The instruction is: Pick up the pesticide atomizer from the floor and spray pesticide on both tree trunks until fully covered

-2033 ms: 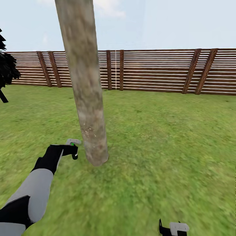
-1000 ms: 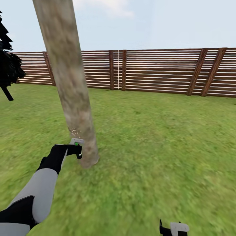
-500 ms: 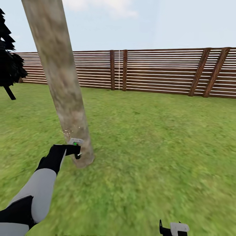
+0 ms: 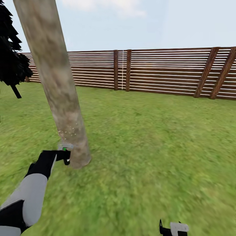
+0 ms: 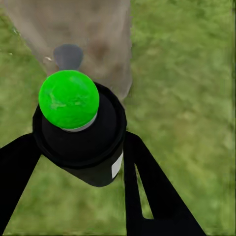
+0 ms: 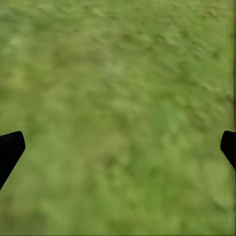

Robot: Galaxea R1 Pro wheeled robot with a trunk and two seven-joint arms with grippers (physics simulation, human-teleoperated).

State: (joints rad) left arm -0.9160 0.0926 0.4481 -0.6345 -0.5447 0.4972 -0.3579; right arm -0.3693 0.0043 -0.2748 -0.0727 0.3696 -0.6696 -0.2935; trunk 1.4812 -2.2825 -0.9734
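Observation:
One thick pale grey-brown tree trunk rises from the lawn at the left of the head view, with a patch of pale specks low on it. My left gripper is held low beside the trunk's base, shut on the pesticide atomizer. In the left wrist view the atomizer is a small black bottle with a bright green top, gripped between the two black fingers and pointing at the trunk. My right gripper hangs low at the picture's bottom edge, open over bare grass.
Green lawn spreads to the right of the trunk. A brown horizontal-slat fence closes the back. A dark narrow tree stands at the far left.
The whole view has shifted, so the trunk now sits further left in the picture. My left gripper with the atomizer has stayed low beside the trunk's base. The right gripper has not moved.

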